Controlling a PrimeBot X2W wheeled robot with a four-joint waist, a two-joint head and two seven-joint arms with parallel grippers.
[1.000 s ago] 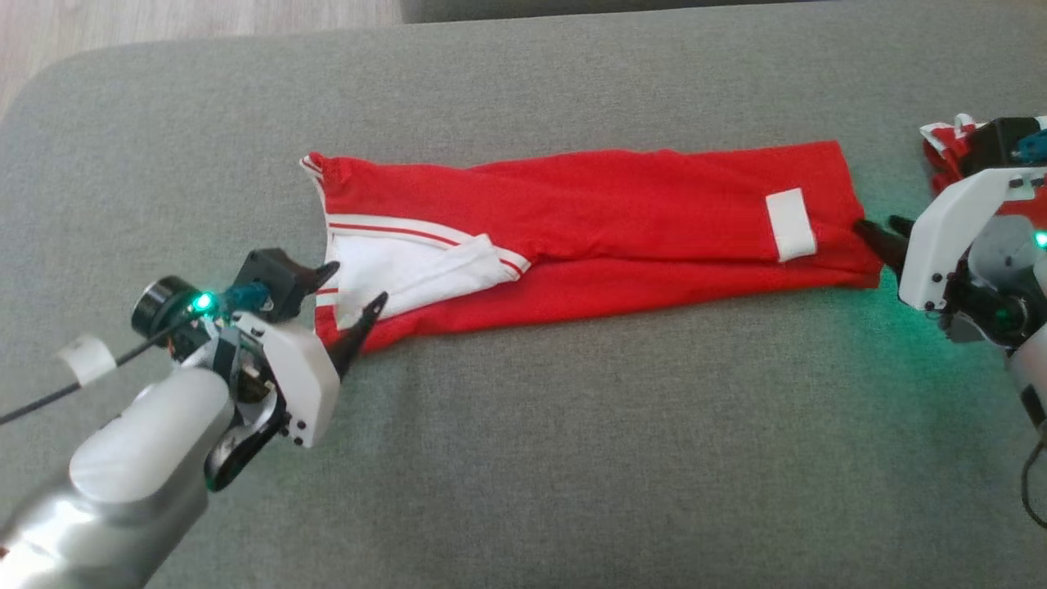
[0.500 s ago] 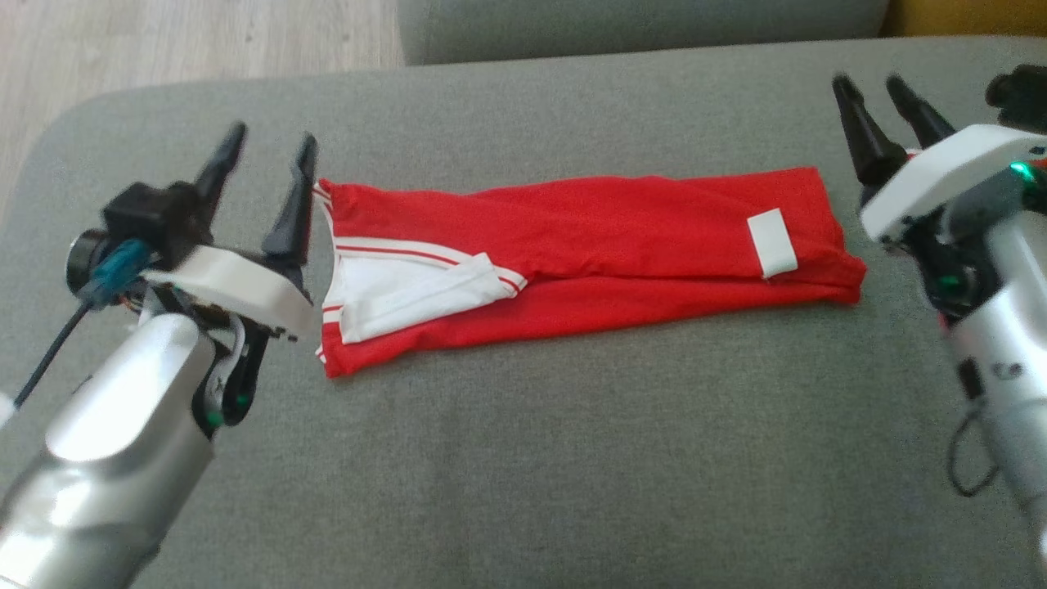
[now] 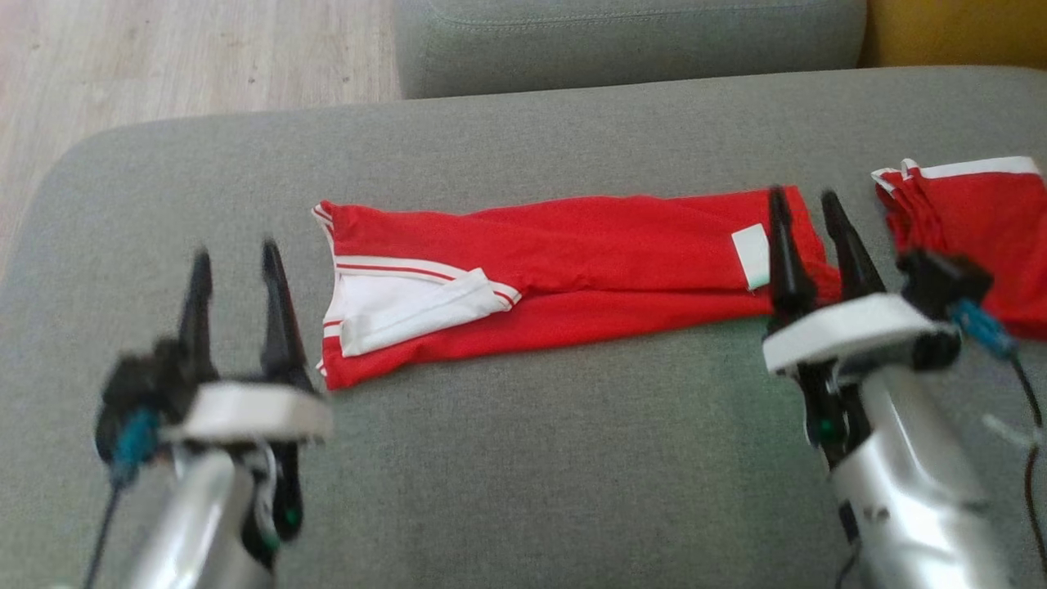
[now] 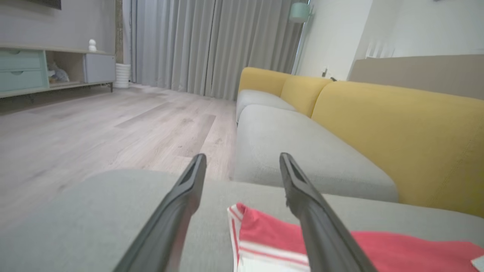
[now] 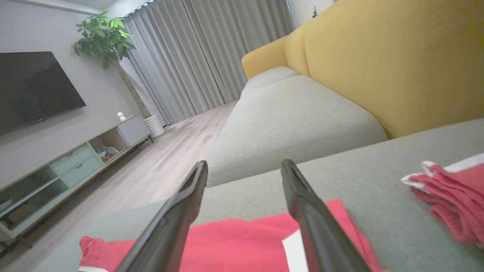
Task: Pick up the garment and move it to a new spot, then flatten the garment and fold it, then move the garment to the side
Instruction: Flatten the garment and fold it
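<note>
A red garment [image 3: 572,262] of soft, matt cloth is shown, smooth-faced and lightly creased, with bands of white cloth trim. A white patch [image 3: 750,256] (cloth or paper cannot be told) is seen near its right end. It is carried by a grey sofa seat [image 3: 523,458] covered in coarse, matt woven fabric. The left gripper [image 3: 235,252] and right gripper [image 3: 802,195] are seen with dark, matt, plastic-looking fingers. The right forearm [image 3: 908,483] is finished in glossy silver. Pale, grained wood flooring [image 3: 164,57] is seen beyond the seat's far left corner.

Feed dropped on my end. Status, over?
Left tool open, right tool open, both empty. Garment folded in long strip, lying free. Second red garment to its right, apart.
</note>
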